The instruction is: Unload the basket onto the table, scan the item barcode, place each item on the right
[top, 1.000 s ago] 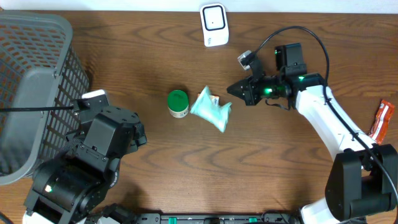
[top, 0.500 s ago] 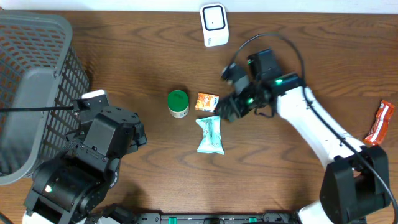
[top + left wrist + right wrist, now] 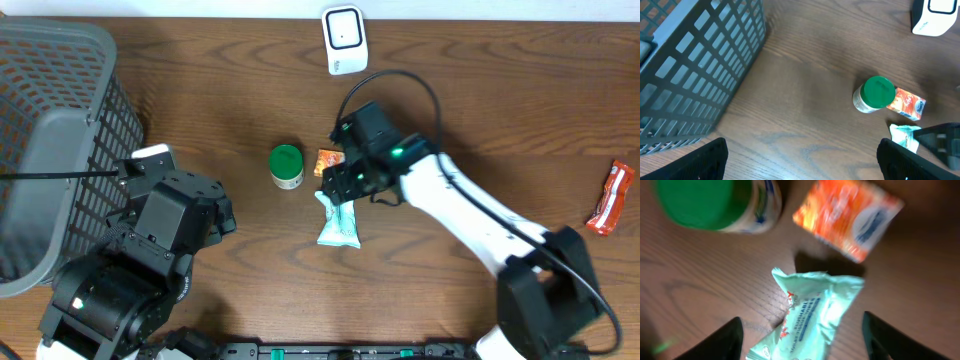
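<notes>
Teal packet (image 3: pixel 338 224), flat, long axis toward robot

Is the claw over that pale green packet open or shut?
Open. In the wrist view the right gripper has its fingers spread wide to either side of the pale green packet, which lies unpinched between them.

The wooden worktop (image 3: pixel 230 90) carries six items. A grey mesh basket (image 3: pixel 110 130) occupies the left edge. A white scanner (image 3: pixel 343 38) stands at the far edge, near the centre. A green-lidded jar (image 3: pixel 286 165) stands lid up near the middle, with a small orange packet (image 3: pixel 327 161) lying flat just beside it on the right. A mint-green packet (image 3: pixel 338 222) lies just beside the orange packet, on the near side. A red wrapper (image 3: pixel 608 198) lies at the right edge, well apart from the others.
</notes>
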### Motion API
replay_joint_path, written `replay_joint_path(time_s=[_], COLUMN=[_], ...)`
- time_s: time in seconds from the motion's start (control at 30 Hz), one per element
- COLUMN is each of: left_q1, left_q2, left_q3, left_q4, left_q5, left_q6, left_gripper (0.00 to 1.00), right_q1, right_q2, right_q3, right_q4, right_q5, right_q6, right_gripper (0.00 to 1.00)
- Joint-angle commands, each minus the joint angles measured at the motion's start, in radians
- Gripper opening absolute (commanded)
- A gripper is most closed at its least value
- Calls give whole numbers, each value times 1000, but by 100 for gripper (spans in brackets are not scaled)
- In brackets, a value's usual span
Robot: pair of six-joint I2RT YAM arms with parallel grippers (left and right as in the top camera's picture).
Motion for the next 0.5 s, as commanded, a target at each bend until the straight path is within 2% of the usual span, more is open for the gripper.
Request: replay_joint_path(time_s=[0.0,0.2,0.4,0.47], left_q1=[4,4,4,4], left_q2=[-1,0,0,0], left_q3=[6,6,6,6], left_q4=[-3,-3,-3,-3], left_q5=[-16,-16,-16,-16], left_q6=[6,5,6,6], left_gripper=[95,95,95,95], right_q1=[66,122,134,134], right_q2=[86,108,115,126], right_q3=[13,13,2,0], right_q4=[-2,-55,-102,-102], right_q5=[43,115,165,168], right_q6=[158,211,213,213], right_gripper=[61,53,58,57])
